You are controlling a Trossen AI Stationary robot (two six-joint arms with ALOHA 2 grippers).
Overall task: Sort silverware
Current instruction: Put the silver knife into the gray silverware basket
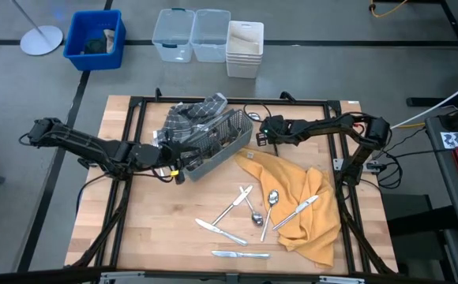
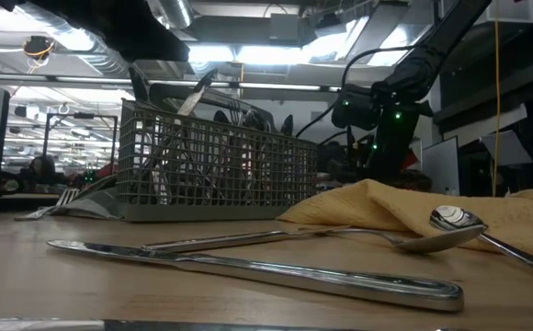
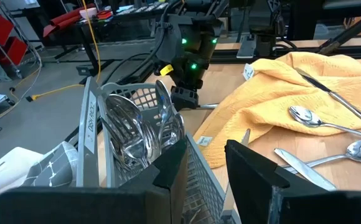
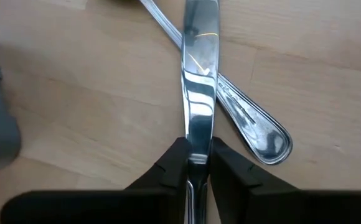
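Note:
The grey wire-mesh caddy (image 1: 209, 138) stands at the table's far middle with several spoons (image 3: 137, 134) upright in it. My left gripper (image 1: 180, 166) is part open above the caddy's near-left end. My right gripper (image 1: 258, 140) points down just right of the caddy and is shut on a silver knife (image 4: 199, 87). Under that knife another piece's handle (image 4: 255, 127) lies flat on the wood. More silverware lies loose near the front: two spoons (image 1: 270, 203) and knives (image 1: 219, 231). My left gripper (image 3: 205, 174) holds nothing, its fingers apart above the caddy. It comes nearly level from the table's left. The caddy's bottom rests on the table. My right gripper (image 4: 198, 158) pinches the knife at its narrow part (image 4: 198, 146) between both fingertips, coming steeply from above. The fingers lie along the knife, which runs straight out ahead of them over the other piece's handle. Whether its far end rests on the table does not show.
A yellow cloth (image 1: 300, 201) lies crumpled at the right, with a knife (image 1: 302, 207) on it. A black frame (image 1: 134, 110) borders the table. Beyond the far edge stand a blue bin (image 1: 95, 38) and clear tubs (image 1: 191, 33).

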